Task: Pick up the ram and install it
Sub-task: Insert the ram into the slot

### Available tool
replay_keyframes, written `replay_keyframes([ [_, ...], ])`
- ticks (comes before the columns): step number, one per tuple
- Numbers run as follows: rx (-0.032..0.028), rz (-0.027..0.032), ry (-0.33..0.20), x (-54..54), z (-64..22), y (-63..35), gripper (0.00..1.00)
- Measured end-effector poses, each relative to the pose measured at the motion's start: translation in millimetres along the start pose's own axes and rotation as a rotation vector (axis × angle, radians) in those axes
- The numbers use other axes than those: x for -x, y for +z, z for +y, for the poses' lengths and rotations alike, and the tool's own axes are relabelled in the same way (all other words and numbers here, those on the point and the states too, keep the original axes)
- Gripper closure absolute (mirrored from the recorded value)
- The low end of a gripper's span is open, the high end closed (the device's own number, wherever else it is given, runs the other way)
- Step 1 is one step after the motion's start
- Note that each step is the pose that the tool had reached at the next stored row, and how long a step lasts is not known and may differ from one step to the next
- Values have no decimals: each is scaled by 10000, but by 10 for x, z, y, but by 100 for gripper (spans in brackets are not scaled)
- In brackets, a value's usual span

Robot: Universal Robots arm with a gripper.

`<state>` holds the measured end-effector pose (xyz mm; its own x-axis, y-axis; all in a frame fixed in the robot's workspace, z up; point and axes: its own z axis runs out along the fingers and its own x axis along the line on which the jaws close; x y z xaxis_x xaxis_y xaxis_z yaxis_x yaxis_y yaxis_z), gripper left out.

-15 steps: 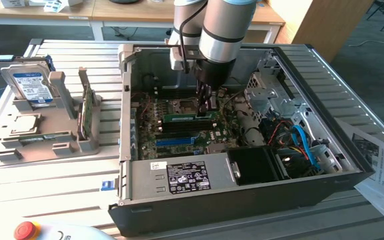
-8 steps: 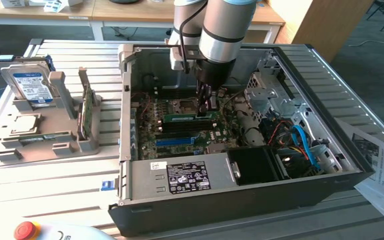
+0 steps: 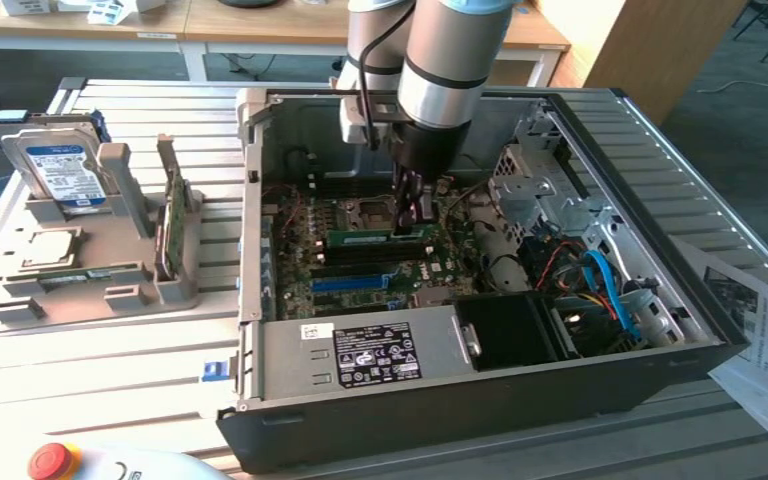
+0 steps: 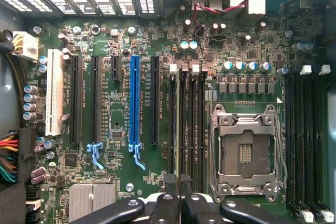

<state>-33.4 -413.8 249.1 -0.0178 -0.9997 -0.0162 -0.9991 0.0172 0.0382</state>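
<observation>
Green and thin, the ram (image 3: 357, 238) stands on its edge among the black memory slots (image 4: 195, 124) on the motherboard (image 4: 113, 124). I have it pinched: my gripper (image 3: 411, 222) is closed tight on the stick's top edge. I come straight down into the open computer case (image 3: 245, 200) to reach it. In the exterior view the stick runs left to right, and my grip sits toward the exterior view's right end of it.

From my wrist I see the ram (image 4: 182, 119) edge-on, a narrow line running away from my gripper (image 4: 178, 182) along one slot. My two dark fingertips (image 4: 169, 183) are pressed close on either side of it. I cannot tell whether the stick is fully seated.

The metal CPU socket (image 4: 244, 150) lies just beside the slots, and the long blue slot (image 4: 134, 103) lies on their other side. The power supply (image 3: 357, 355), with its black label, fills the near side of the case.

Outside the case, on the exterior view's left, a grey holder (image 3: 117, 250) carries a silver hard drive (image 3: 57, 165) with a blue label. A broader green card (image 3: 171, 225) stands upright in the same holder, well apart from me.
</observation>
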Motion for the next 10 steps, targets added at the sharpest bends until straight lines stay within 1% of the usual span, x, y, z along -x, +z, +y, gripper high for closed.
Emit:
replay_keyframes([
  [10,-7,0,-1,-8,-3,57,89],
])
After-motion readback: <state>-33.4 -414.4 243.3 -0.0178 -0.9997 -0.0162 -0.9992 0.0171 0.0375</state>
